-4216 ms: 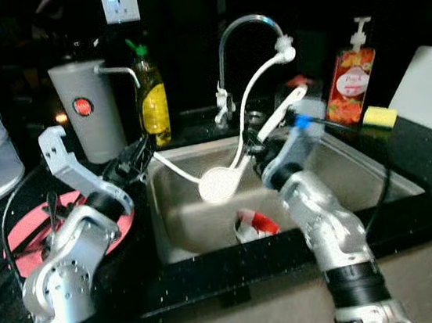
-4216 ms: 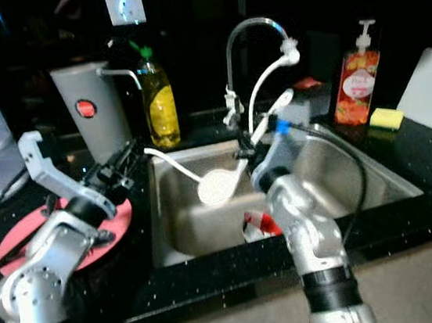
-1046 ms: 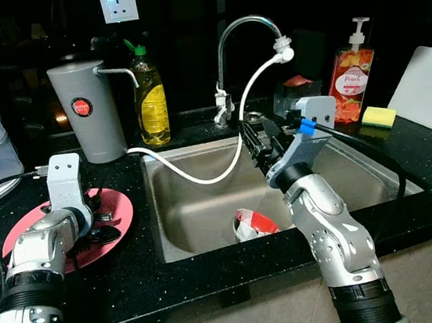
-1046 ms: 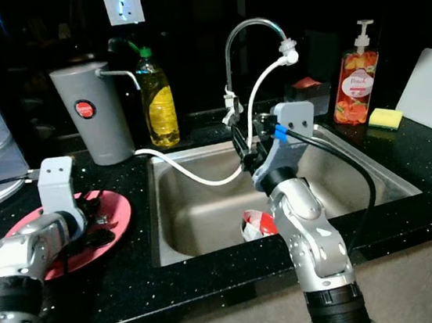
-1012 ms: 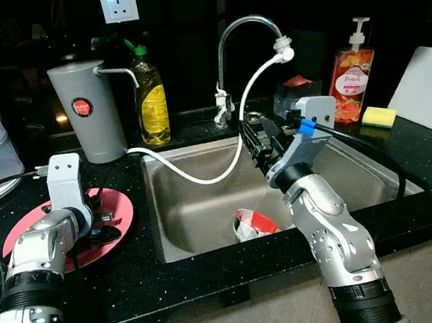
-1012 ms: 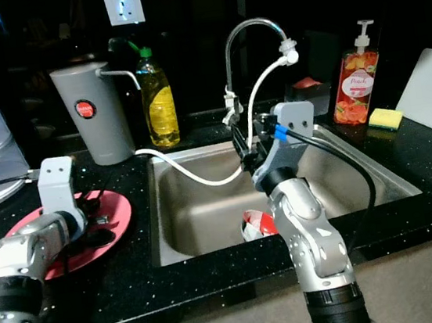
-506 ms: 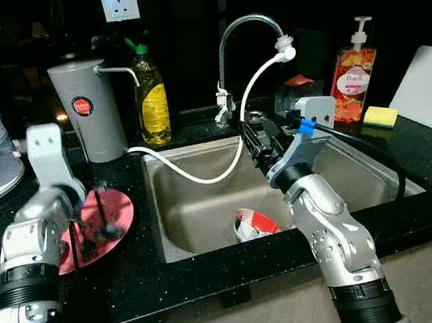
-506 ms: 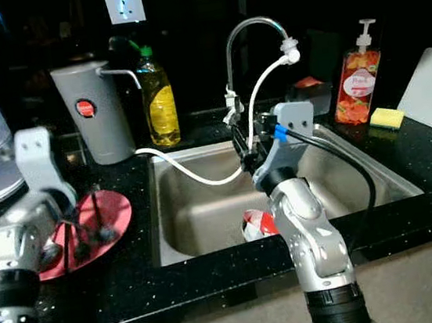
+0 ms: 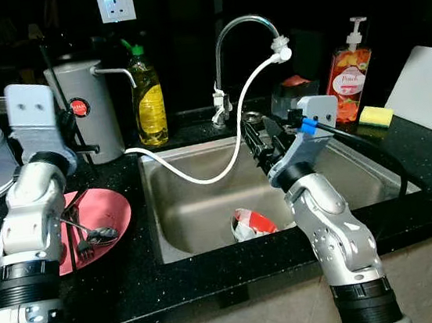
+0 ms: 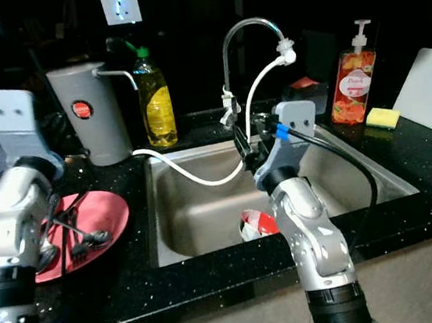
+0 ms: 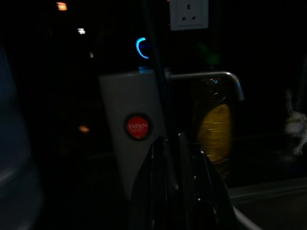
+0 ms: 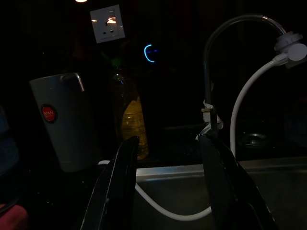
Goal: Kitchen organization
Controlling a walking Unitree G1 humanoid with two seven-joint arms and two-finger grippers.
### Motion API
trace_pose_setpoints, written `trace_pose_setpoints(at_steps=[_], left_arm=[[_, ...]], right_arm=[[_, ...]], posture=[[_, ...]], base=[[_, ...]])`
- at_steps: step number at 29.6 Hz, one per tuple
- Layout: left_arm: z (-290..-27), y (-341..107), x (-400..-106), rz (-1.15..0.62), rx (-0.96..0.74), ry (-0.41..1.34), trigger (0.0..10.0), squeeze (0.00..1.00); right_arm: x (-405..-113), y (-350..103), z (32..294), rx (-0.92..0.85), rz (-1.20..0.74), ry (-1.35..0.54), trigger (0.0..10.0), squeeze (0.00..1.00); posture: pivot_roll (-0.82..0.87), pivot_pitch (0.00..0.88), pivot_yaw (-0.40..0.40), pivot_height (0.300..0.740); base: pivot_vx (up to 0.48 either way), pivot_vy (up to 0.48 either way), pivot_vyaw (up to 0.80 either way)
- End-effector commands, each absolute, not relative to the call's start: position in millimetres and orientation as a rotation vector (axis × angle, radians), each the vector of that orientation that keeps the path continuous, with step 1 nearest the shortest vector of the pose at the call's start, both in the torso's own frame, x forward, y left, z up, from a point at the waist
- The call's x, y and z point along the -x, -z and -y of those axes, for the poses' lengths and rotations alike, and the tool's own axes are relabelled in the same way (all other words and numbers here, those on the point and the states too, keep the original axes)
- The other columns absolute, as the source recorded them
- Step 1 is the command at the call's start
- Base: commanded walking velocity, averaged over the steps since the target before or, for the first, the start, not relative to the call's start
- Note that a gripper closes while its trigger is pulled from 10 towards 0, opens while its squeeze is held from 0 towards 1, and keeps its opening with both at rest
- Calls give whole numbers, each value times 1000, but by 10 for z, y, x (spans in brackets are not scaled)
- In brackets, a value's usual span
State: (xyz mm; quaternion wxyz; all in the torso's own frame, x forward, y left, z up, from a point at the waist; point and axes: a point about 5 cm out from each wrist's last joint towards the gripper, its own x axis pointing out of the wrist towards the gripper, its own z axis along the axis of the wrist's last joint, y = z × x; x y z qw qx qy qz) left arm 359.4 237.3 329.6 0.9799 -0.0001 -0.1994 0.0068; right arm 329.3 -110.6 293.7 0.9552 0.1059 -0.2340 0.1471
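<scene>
Pink plate [image 9: 108,210] with cutlery [image 9: 83,237] on black counter [image 9: 213,268] — left gripper [image 9: 71,136] raised, fingers clamped on thin dark utensil [image 11: 156,96]; right gripper [image 12: 168,182] over sink [image 9: 198,211], fingers spread, empty.

left tool [image 9: 71,140]: risen off red plate [image 9: 116,213], gripping a thin dark utensil [image 11: 156,96] | plate: flat again
</scene>
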Motion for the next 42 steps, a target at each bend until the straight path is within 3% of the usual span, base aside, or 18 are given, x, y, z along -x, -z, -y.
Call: trace_pose_setpoints(at_steps=[1, 5, 9, 13, 16, 21, 28, 32, 36, 42], left_arm=[[-2350, -3334, -3594, 395, 65, 21, 10000, 0], [-2294, -3234, -3641, 321, 180, 97, 10000, 0], [-2167, -3090, -3713, 237, 114, 144, 10000, 0], [-1857, -2955, -3762, 103, 108, 337, 10000, 0], [-1800, -2933, -3770, 75, 107, 373, 10000, 0], [-1575, -3006, -3866, -35, 209, 545, 10000, 0], [-1425, -2859, -4020, -139, 132, 528, 10000, 0], [-1309, -2540, -4063, -248, 48, 505, 10000, 0], [-1271, -2355, -4066, -302, 82, 486, 10000, 0], [-1202, -2283, -4065, -309, 90, 491, 10000, 0]], right_arm=[[-3283, -2968, 1115, -214, 481, -302, 10000, 0], [-3280, -2967, 1116, -211, 480, -304, 10000, 0], [-3276, -2979, 1118, -207, 485, -308, 10000, 0], [-3277, -3007, 1135, -192, 495, -309, 10000, 0], [-3278, -3008, 1137, -189, 496, -307, 10000, 0], [-3281, -3029, 1206, -166, 508, -291, 10000, 0], [-3271, -3028, 1226, -159, 510, -291, 10000, 0], [-3301, -2902, 1173, -81, 430, -338, 10000, 0], [-3330, -2622, 1076, 64, 204, -511, 10000, 0], [-3281, -2788, 1195, 115, 160, -744, 10000, 0]], posture=[[-46, 24, -14, 740], [-45, 23, -15, 740], [-47, 19, -16, 740], [-51, 17, -13, 740], [-51, 17, -12, 740], [-49, 18, -3, 740], [-42, 29, 4, 740], [-50, 42, 12, 740], [-63, 52, 14, 740], [-62, 53, -5, 740]], base=[[0, 0, 0], [0, 0, 0], [0, 0, 0], [0, 0, 0], [0, 0, 0], [0, 0, 0], [0, 0, 0], [0, 0, 0], [0, 0, 0], [0, 0, 0]])
